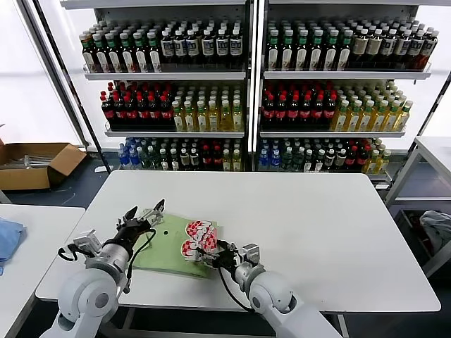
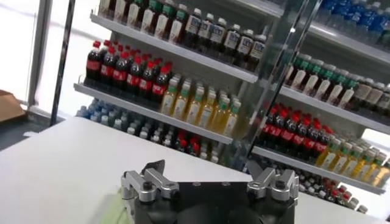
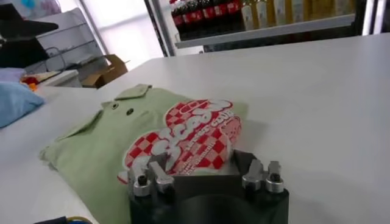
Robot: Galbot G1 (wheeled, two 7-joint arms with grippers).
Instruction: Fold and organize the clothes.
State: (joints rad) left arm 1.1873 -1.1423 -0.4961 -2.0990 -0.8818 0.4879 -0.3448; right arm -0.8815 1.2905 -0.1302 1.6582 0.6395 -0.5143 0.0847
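Behind the work stand metal shelving units (image 1: 246, 77) stocked with rows of bottles (image 1: 162, 49), dark cola-coloured ones with red caps, yellow ones and clear blue-capped ones along the lowest shelf. In front of them is a smooth white table (image 1: 317, 225) with rounded corners and a matte top. On its near left part lies the polo shirt (image 1: 176, 246), a soft light green knit folded into a flat, roughly rectangular packet, its collar and two small dark buttons facing up and its red-and-white checkered chest print showing at the edge nearer the table's middle. The cloth lies mostly smooth, with slight puckers along the folded edges. The left gripper (image 1: 144, 213) hovers at the shirt's left far corner, its black and silver fingers (image 2: 144, 182) spread wide with nothing between them; its wrist view looks past the fingertips toward the shelves. The right gripper (image 1: 204, 255) sits low at the shirt's near edge, right at the checkered print, its metal-tipped fingers (image 3: 150, 175) parted and resting at or just over the fabric; they do not yet pinch the cloth. At the far left, an open brown cardboard box (image 1: 35, 162) sits on the floor, and a blue cloth (image 1: 8, 236) lies on a second white table (image 1: 35, 260) beside the first.
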